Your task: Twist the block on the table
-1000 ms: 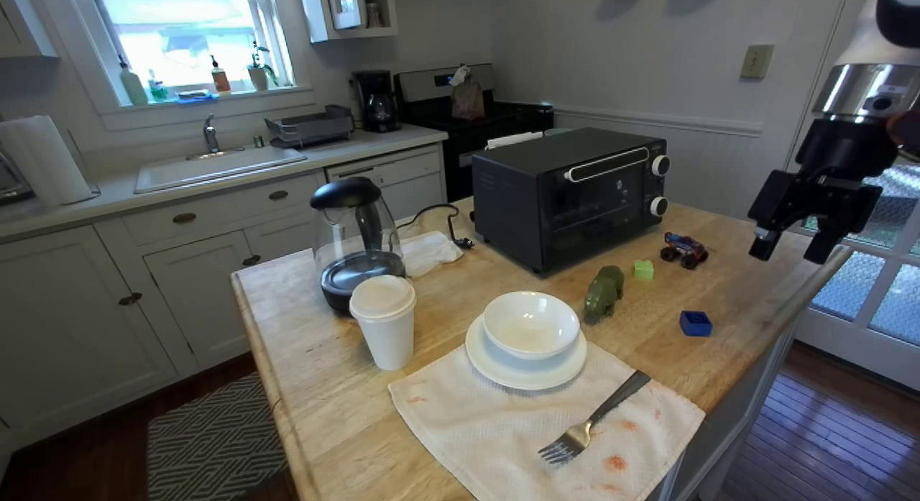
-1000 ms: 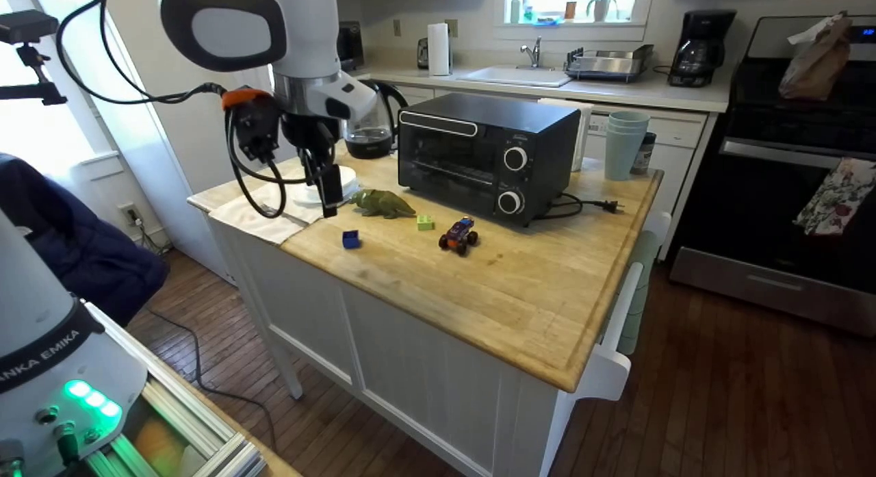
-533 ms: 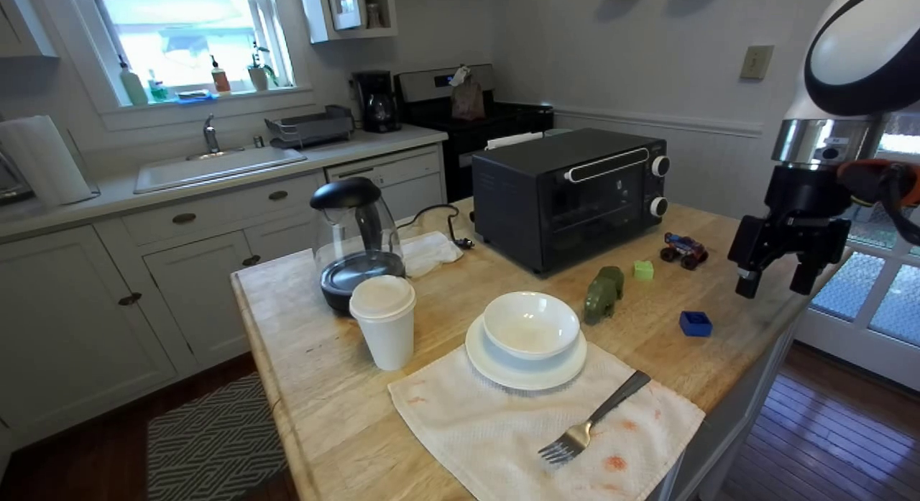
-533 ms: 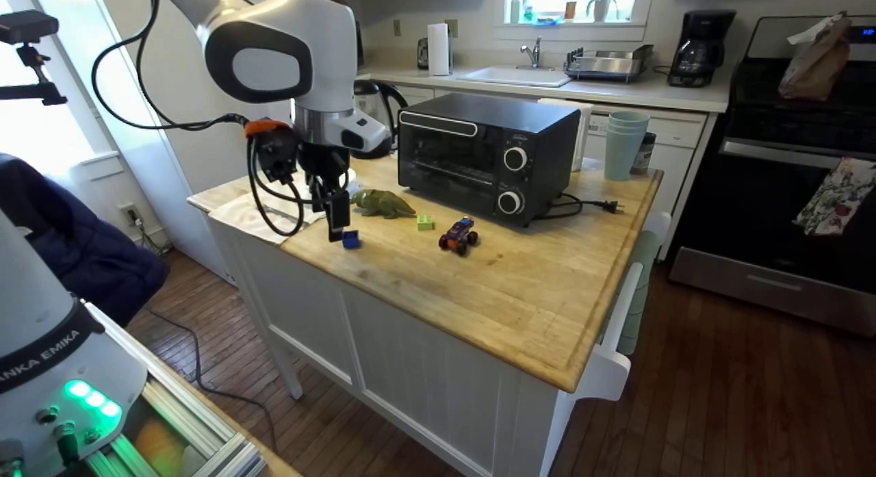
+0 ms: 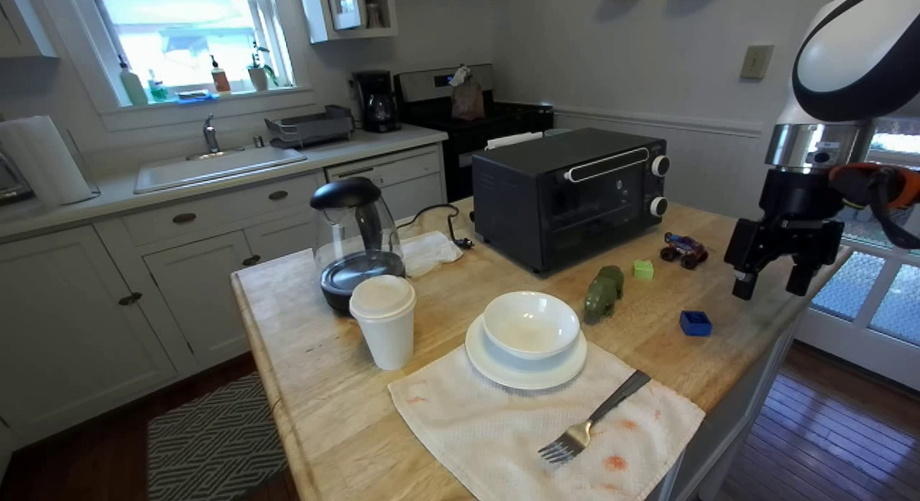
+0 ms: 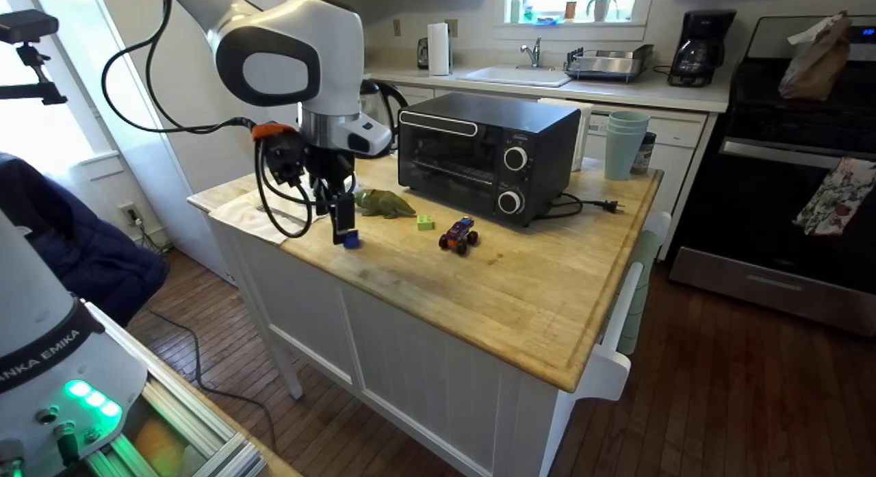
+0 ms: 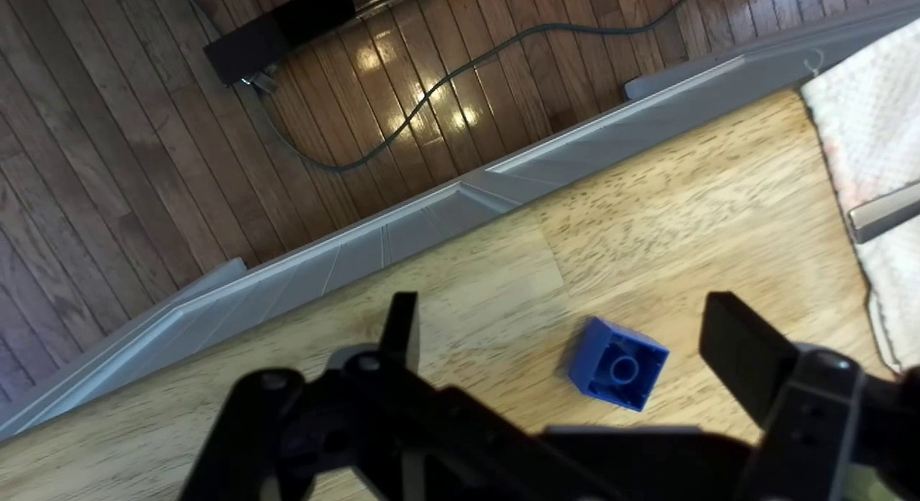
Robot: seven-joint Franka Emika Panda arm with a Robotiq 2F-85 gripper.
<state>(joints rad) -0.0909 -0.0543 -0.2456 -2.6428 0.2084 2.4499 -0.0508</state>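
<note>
Robotiq gripper (image 5: 770, 287), fingers (image 7: 744, 354) spread apart, above butcher-block table (image 6: 520, 292). Blue toy brick (image 7: 619, 364), hollow side up, on the table near its edge. Lime-green toy brick (image 6: 425, 223) and toy monster truck (image 6: 458, 237) farther in.

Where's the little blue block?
In an exterior view, the blue block sits on the wooden table, toward the right, in front of the lime-green block. In the wrist view it appears right of centre, between the fingers of the open gripper.
</note>
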